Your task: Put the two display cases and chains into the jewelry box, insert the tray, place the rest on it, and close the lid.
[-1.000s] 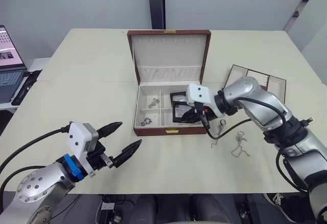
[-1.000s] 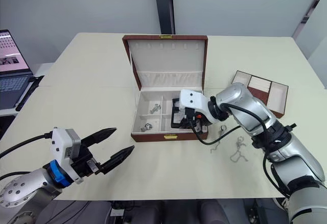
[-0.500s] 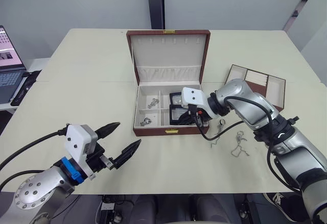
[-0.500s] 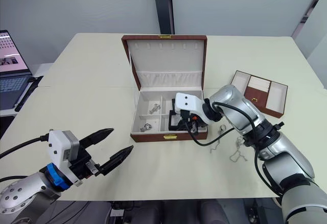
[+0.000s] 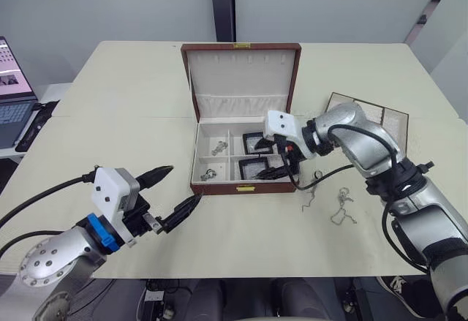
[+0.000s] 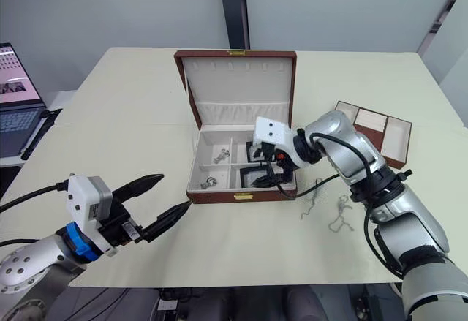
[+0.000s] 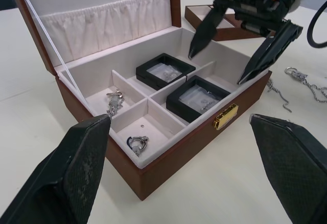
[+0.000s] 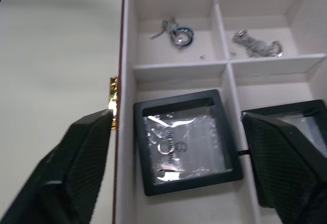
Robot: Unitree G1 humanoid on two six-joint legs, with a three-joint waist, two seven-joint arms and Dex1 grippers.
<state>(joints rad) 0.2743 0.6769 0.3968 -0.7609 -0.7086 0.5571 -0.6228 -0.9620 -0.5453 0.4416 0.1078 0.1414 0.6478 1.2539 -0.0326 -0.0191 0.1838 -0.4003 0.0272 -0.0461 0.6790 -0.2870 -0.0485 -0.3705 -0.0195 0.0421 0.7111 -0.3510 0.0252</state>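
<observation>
We see no readable writing. Both display cases (image 7: pixel 197 98) lie flat in the jewelry box (image 5: pixel 241 186); our right gripper (image 5: pixel 276 161) hangs spread above them, our left gripper (image 5: pixel 168 193) spread nearby.

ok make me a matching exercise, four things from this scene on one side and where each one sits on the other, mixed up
Things:
1. two display cases
2. tray
3. loose chains
4. laptop

Places:
A. on the table, in front of the tray and right of the jewelry box
B. off the table's left edge
C. inside the box, in its two right-hand compartments
D. on the table to the right of the box, behind the right gripper

Pairs: 1-C, 2-D, 3-A, 4-B
</observation>
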